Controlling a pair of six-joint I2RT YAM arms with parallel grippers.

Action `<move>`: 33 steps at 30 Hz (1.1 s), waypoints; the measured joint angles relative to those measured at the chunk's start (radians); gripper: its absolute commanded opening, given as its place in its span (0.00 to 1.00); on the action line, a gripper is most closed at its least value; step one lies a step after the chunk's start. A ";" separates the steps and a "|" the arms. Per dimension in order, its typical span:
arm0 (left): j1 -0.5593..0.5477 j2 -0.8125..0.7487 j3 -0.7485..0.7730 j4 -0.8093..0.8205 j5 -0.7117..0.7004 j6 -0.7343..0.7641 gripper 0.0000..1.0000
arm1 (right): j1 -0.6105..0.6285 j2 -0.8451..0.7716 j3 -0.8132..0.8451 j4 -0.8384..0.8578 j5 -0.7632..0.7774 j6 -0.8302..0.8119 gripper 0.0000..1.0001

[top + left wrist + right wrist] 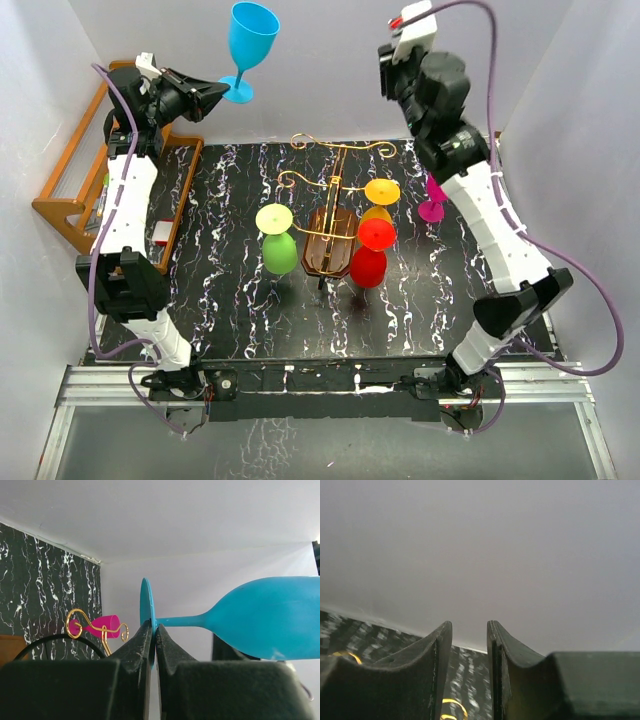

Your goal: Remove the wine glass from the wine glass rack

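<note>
Wine glass (252,40), one of five, one rack (322,255)

Top view is bright, even and diffuse. We see no hard glare, only a soft short shadow on the table (230,320) at 6 o'clock of the red glass (369,262). Sharp except for the moving right arm.

Left wrist view: the white wall is brightest at 3 o'clock. The blue wine glass (270,617) is crisp with a faint sheen, while the left fingers (135,650) are dark and soft.

Right wrist view: we get blur. The table pattern and wine glass rack (452,702) at 7 o'clock are smeared, the right fingers (427,655) dark, and the wall a flat grey gradient.
</note>
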 measured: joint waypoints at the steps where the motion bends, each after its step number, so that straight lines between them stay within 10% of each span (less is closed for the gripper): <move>1: -0.002 0.000 0.004 -0.006 -0.001 0.008 0.00 | -0.019 0.032 0.084 -0.041 -0.041 0.061 0.36; 8: -0.011 -0.001 0.050 -0.106 0.020 0.113 0.00 | -0.164 0.210 0.520 -0.269 -0.536 0.459 0.43; 16: -0.053 0.001 0.148 -0.380 0.063 0.341 0.00 | -0.235 0.224 0.366 -0.279 -1.070 0.781 0.49; 33: -0.145 0.011 0.286 -0.635 0.039 0.615 0.00 | -0.266 0.183 0.331 -0.291 -1.171 0.872 0.49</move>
